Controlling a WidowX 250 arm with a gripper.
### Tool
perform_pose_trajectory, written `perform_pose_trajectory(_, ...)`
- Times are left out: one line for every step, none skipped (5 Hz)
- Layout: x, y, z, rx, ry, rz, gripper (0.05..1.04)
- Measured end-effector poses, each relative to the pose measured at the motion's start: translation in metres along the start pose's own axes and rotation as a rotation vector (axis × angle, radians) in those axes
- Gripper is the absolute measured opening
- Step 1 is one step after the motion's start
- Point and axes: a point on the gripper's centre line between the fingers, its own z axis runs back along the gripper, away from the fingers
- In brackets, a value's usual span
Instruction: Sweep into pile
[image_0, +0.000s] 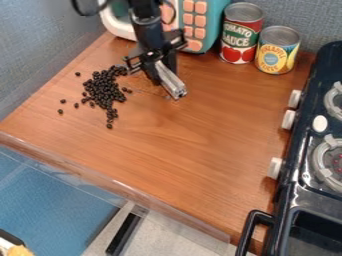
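The black gripper (157, 75) hangs low over the back of the wooden counter, just right of the dark beans. At its lower right side is a silver, bar-like piece (171, 82), slanting down to the right with its lower end at or close to the wood. Small black beans (103, 90) lie in a dense, uneven cluster on the left part of the counter. A short trail of them runs toward the front, and several single beans (61, 111) are scattered to the left of the cluster.
Behind the arm stands a teal and white toy with orange buttons (194, 20). A red tomato can (241, 34) and a yellow pineapple can (277, 51) are at the back right. The stove (300, 175) borders the right side; a clear rim (120, 187) runs along the front.
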Motion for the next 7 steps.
perform_pose_trajectory(0.007,-0.010,-0.009,0.016,-0.013,0.011,0.385)
perform_pose_trajectory(0.015,-0.017,-0.018,0.038,-0.022,0.038,0.385)
perform_pose_trajectory(0.023,-0.022,-0.019,0.038,-0.035,0.065,0.385)
perform_pose_trajectory(0.030,-0.022,-0.025,0.052,-0.037,0.093,0.385)
perform_pose_trajectory(0.039,-0.012,-0.025,0.055,-0.047,0.132,0.385)
perform_pose_trajectory(0.040,-0.005,-0.024,0.052,-0.061,0.151,0.385)
perform_pose_trajectory(0.038,0.007,-0.023,0.056,-0.064,0.160,0.385)
